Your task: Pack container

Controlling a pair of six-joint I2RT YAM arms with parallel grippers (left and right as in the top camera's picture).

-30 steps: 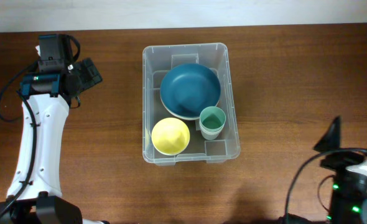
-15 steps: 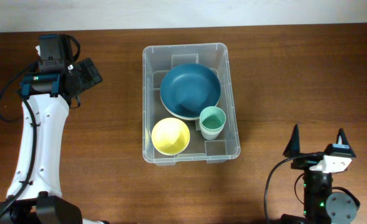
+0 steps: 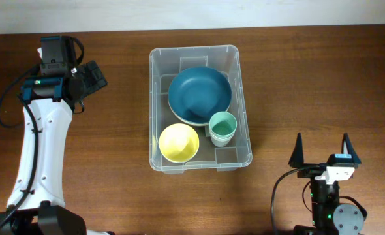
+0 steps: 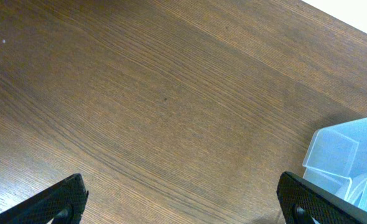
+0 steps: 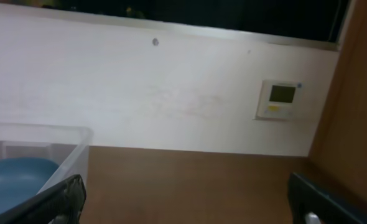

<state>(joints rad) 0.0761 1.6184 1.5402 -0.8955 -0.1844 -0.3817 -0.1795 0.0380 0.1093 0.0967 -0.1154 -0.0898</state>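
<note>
The container (image 3: 243,104) sits mid-tabletop (image 3: 297,78), toward the far side, and holds a blue bowl (image 3: 199,95), a yellow bowl (image 3: 179,142) and a green cup (image 3: 222,127) just beside the blue bowl. None of these has shifted over the last second. The change is on the right. A second ago the right arm was at the near right edge with one dark finger showing. It has since swung inward, and the right gripper (image 3: 322,140) now stands by the near edge with its fingers pointing away, spread wide and holding nothing, well apart from the container. The left gripper (image 4: 180,202) has not moved. It hangs wide open and empty over bare wood at the far left, with only a container corner in its view. With both arms back and no loose item in sight, the packing looks finished
</note>
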